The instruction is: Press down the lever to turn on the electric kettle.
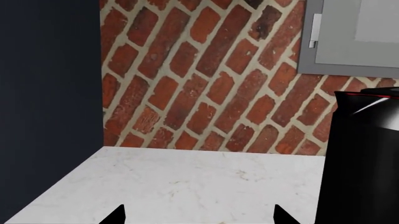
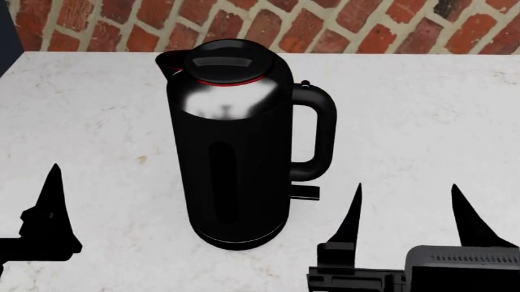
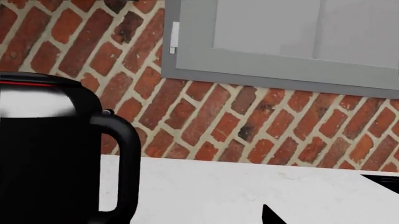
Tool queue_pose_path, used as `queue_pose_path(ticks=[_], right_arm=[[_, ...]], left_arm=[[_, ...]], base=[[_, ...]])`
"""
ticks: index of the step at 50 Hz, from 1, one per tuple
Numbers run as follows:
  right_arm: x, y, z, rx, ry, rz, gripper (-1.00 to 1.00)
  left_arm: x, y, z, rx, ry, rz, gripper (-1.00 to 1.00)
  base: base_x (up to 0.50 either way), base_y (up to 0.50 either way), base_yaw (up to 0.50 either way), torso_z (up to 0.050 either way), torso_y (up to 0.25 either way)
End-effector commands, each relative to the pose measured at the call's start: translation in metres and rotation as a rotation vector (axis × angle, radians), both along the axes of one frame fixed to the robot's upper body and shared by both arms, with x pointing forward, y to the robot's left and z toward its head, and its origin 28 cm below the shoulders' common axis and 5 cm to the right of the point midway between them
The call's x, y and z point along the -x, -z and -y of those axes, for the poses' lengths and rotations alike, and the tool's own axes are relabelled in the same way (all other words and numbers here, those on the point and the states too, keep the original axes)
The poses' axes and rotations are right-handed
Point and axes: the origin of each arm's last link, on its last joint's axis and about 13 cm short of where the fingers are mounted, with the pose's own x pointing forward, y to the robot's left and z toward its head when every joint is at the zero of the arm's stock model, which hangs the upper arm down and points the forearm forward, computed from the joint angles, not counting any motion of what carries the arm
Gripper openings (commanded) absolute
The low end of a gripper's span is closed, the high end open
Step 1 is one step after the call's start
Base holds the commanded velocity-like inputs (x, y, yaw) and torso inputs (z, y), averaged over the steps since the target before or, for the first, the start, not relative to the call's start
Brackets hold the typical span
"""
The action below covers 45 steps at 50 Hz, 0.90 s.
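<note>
The electric kettle [image 2: 235, 146] stands upright on the white counter, glossy black with a red ring under its lid and a loop handle [image 2: 318, 131] on its right. The lever [image 2: 305, 193] is a small black tab jutting out below the handle. My right gripper [image 2: 406, 216] is open and empty, in front of and to the right of the lever, its left finger [image 2: 351, 219] just to the right of it and apart from it. My left gripper [image 1: 199, 217] is open and empty, to the kettle's left; one finger [image 2: 53, 204] shows in the head view. The kettle's side also shows in the left wrist view [image 1: 365, 158] and the right wrist view [image 3: 50, 154].
A white marble counter [image 2: 422, 109] runs back to a red brick wall [image 2: 284, 24]. A dark blue panel [image 1: 50, 102] bounds the counter at the left. A grey framed panel [image 3: 281, 42] hangs on the wall. A dark edge [image 3: 381, 179] shows at the counter's far right.
</note>
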Motion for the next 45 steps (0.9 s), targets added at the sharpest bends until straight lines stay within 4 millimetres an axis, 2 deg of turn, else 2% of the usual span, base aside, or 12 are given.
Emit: queue_pose_path(ticks=[1, 3, 6, 12, 15, 20, 21, 33, 45], right_arm=[[-0.028, 0.010, 0.023, -0.098, -0.009, -0.121, 1.00], [-0.044, 0.013, 0.032, -0.135, 0.012, -0.161, 1.00], [-0.056, 0.013, 0.039, -0.159, -0.014, -0.207, 1.00], [-0.095, 0.015, 0.051, -0.110, -0.006, -0.289, 1.00], [-0.102, 0.024, 0.053, -0.107, -0.008, -0.317, 1.00], [-0.101, 0.034, 0.051, -0.059, 0.023, -0.316, 1.00], [-0.100, 0.033, 0.051, -0.056, 0.022, -0.309, -1.00], [-0.091, 0.035, 0.044, 0.002, -0.014, -0.298, -1.00], [-0.101, 0.031, 0.023, -0.031, -0.239, -0.242, -1.00]], left_arm=[[-0.001, 0.000, -0.003, 0.000, -0.012, 0.001, 1.00], [-0.001, 0.000, -0.004, -0.001, -0.015, 0.003, 1.00], [-0.001, 0.000, -0.004, 0.000, -0.016, 0.003, 1.00], [-0.002, 0.000, -0.003, 0.005, -0.017, 0.012, 1.00], [-0.005, 0.001, -0.003, 0.005, -0.017, 0.009, 1.00], [-0.009, 0.004, -0.003, 0.010, -0.016, 0.001, 1.00], [-0.009, 0.004, -0.003, 0.012, -0.016, -0.002, 1.00], [-0.008, 0.001, -0.001, 0.004, -0.009, -0.008, 1.00], [-0.011, 0.007, -0.003, 0.005, -0.019, -0.015, 1.00]], base=[[0.00, 0.00, 0.00, 0.000, 0.000], [0.00, 0.00, 0.00, 0.000, 0.000], [0.00, 0.00, 0.00, 0.000, 0.000], [0.00, 0.00, 0.00, 0.000, 0.000], [0.00, 0.00, 0.00, 0.000, 0.000], [0.00, 0.00, 0.00, 0.000, 0.000], [0.00, 0.00, 0.00, 0.000, 0.000], [0.00, 0.00, 0.00, 0.000, 0.000], [0.00, 0.00, 0.00, 0.000, 0.000]])
